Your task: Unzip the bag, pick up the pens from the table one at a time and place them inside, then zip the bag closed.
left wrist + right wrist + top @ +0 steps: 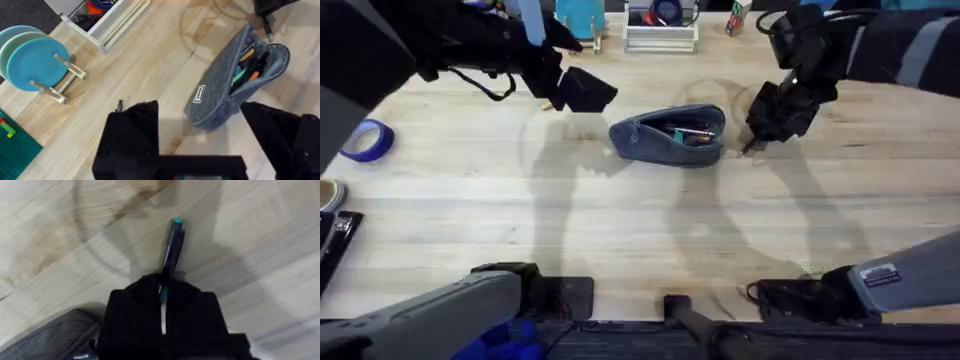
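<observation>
Two black claws work over the light wooden butcher-block worktop (pixel 620 230) in the overhead view. The left claw (pixel 582 92) hangs released, just to one side of the grey-blue fabric pencil pouch (pixel 665 135), clear of it. The pouch lies unzipped, mouth gaping, with several pens and coloured bits inside (pixel 688 132). The right claw (pixel 767 125) sits just beside the pouch's other end, low at the worktop, clenched on a slim dark pen (pixel 752 146) whose tip pokes out below it.

From the left wrist, the left claw (pixel 200 145) has its two black fingers (pixel 132 137) spread wide, nothing between them. Ahead of it lies the pouch (pixel 215 87), open; inside are a dark pen, an orange tip and a green tip (pixel 247 67), too jumbled to count. Farther from the claw stand blue round plates in a wooden rack (pixel 35 62) and a white tray (pixel 112 25).

From the right wrist, the right claw (pixel 164 297) grasps the dark pen (pixel 172 245), which has a green end and lies on the worktop (pixel 260 255), pointing away from the claw. A corner of the pouch (pixel 55 335) sits near the claw's side.
</observation>
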Robot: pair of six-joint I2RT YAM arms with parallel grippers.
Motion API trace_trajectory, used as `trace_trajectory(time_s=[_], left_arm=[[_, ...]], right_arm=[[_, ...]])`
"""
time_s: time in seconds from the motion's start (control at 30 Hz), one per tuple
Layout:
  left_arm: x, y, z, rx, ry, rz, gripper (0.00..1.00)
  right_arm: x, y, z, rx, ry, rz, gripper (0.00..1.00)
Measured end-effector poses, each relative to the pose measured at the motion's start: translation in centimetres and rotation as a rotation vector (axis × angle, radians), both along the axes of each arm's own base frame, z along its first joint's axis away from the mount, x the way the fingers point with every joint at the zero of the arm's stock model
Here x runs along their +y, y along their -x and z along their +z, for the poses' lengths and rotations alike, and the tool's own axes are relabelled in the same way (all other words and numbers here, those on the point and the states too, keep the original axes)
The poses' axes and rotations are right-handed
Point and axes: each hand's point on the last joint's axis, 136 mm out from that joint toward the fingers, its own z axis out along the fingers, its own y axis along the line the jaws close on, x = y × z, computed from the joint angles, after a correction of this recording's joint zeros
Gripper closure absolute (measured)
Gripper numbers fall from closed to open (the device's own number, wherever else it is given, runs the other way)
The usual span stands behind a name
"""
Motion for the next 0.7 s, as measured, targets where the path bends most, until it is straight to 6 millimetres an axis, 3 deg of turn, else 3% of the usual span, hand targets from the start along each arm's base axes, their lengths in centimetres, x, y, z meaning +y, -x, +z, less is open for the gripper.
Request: trace_trajectory(time_s=[0.37,0.7], left_arm=[[0.0,0.0,0.0,0.0,0.0,0.0,0.008],[0.0,0.0,0.0,-0.001,0.0,0.0,0.008]], right_arm=[[-0.2,0.6,0.8,0.064,-0.017,0.001,0.972],[0.5,-3.3,6.4,-0.037,-0.006,0.159,0.971]])
